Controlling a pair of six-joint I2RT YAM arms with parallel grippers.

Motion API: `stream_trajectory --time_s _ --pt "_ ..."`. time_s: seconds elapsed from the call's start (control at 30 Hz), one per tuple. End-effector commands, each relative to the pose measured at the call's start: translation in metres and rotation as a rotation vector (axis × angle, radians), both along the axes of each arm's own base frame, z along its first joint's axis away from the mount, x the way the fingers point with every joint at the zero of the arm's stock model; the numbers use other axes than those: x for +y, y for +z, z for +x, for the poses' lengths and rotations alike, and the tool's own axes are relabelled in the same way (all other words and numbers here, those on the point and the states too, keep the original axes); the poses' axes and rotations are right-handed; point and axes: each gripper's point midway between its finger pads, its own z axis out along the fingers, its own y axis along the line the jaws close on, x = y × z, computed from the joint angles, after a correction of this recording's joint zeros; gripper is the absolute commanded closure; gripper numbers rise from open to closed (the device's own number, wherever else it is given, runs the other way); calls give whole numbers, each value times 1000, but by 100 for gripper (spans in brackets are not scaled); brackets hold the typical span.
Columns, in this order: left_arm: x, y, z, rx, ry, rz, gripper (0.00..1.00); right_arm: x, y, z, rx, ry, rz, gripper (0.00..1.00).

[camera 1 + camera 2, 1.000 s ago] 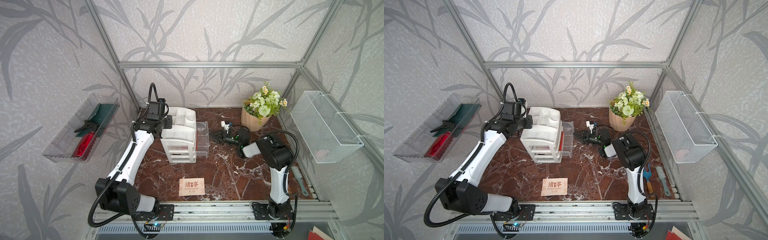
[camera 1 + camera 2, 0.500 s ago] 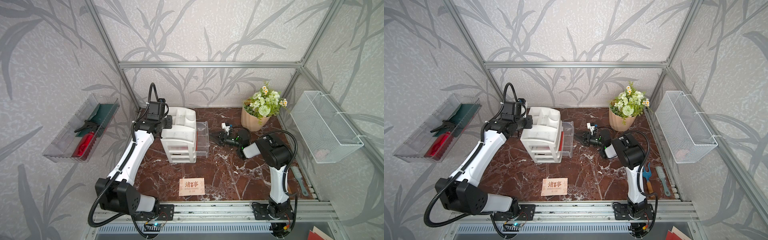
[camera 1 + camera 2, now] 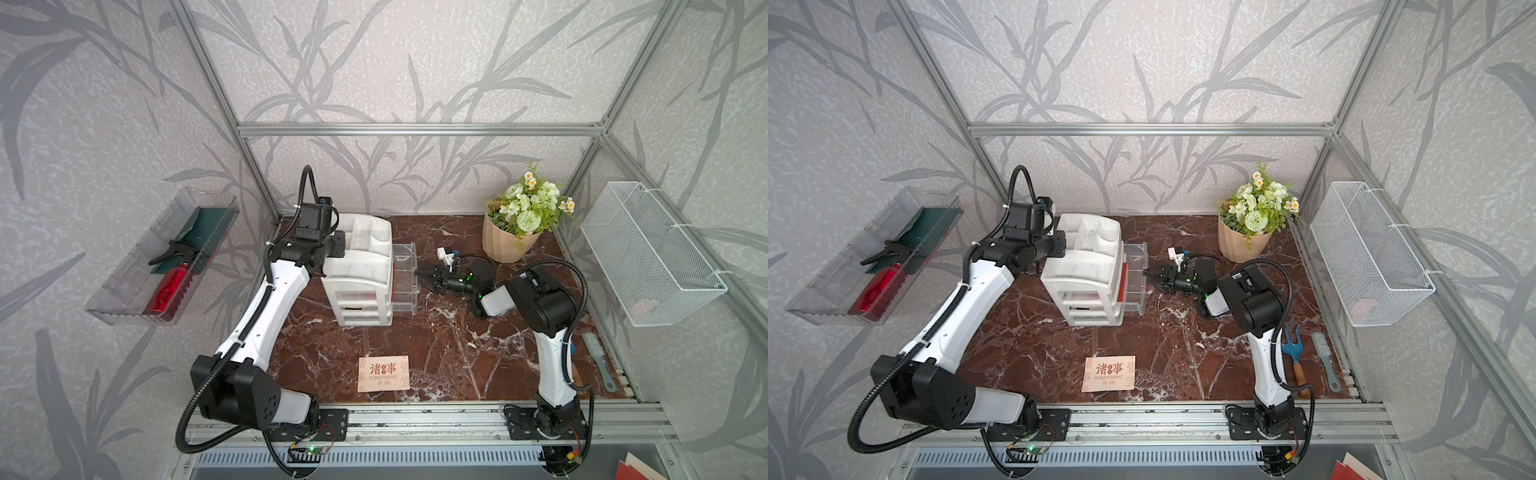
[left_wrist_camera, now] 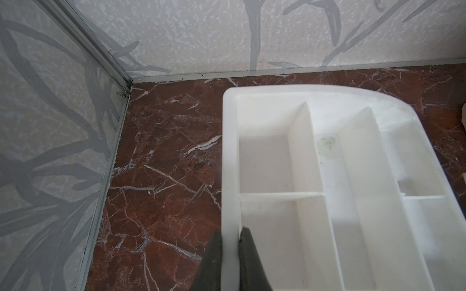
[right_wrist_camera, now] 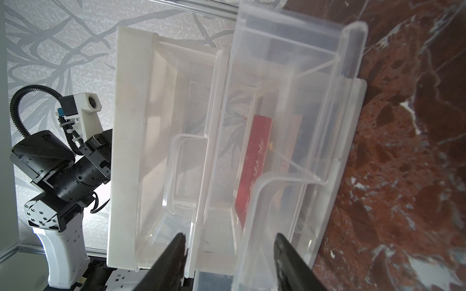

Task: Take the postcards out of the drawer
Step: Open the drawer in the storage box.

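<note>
One peach card (image 3: pixel 383 373) lies flat on the desk (image 3: pixel 457 332) near its front edge, print up, well apart from everything else. A red card (image 5: pixel 253 166) stands on edge inside the clear drawer (image 5: pixel 290 75), which is pulled out of a white organizer (image 3: pixel 361 257). In both top views this card shows only as a thin red sliver. Just behind it, through the blurred plastic, a pale card (image 5: pixel 295 136) is partly visible, but its print cannot be read.

The right hand (image 5: pixel 230 236) sits at the drawer's front with its fingers spread and nothing between them. Their tips are just beside the plastic, and whether they touch it cannot be told. The left hand (image 4: pixel 231 230) is pinching the organizer's top rim, one finger outside the wall and one inside. In the top views that grip is hidden behind the arm's wrist. The organizer's open side frame shows dark gaps.
</note>
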Motion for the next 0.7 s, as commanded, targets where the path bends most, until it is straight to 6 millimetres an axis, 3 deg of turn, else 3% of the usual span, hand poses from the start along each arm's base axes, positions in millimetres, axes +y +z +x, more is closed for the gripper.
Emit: stream_trajectory --time_s 0.0,0.67 --pt "4 -24 -9 98 -5 55 100 7 11 -1 -53 24 22 46" --pt "3 -25 -10 103 -11 61 100 9 17 -1 -60 30 31 64"
